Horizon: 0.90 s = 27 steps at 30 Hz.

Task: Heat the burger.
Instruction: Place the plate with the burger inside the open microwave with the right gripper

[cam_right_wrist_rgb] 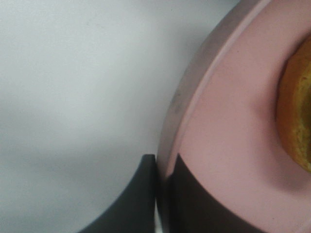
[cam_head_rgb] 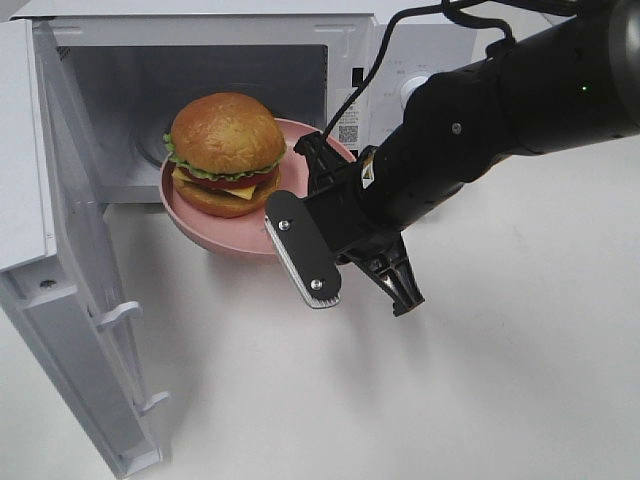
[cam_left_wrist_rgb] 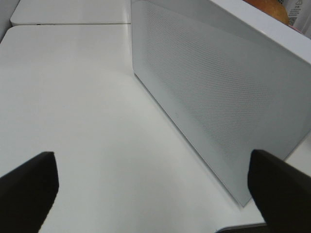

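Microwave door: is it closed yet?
No, the microwave door stands wide open, and the burger on its pink plate is at the opening.

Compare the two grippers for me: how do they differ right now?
The left gripper is open and holds nothing; the right gripper is shut on the rim of the pink plate. The left faces the microwave door; the right holds up the plate with the burger. Both have dark fingers.

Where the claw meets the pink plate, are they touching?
Touching. The right wrist view shows the right gripper shut on the rim of the pink plate, a finger on each side, no gap.
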Motion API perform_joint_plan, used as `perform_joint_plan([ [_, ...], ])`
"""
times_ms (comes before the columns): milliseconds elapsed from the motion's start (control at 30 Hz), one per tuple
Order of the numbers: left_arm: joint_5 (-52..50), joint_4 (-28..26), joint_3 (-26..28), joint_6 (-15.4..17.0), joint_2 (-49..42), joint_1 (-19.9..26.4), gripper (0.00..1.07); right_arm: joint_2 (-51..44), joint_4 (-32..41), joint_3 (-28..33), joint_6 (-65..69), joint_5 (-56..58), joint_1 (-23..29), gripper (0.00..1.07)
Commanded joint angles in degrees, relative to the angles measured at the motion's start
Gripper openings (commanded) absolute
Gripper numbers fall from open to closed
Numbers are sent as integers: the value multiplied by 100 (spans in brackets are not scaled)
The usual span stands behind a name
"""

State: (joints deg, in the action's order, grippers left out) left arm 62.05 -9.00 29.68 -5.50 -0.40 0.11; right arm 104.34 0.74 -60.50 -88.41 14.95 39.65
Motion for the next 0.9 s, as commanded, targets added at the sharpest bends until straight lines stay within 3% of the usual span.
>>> perform_joint_plan([
  [33,-86,-11,-17,11,-86,-29,98,80,23,-315,103,-338,69,0],
  [900,-86,-11,-17,11,-86,-29,98,957,6,-1679,894,132,52,0],
])
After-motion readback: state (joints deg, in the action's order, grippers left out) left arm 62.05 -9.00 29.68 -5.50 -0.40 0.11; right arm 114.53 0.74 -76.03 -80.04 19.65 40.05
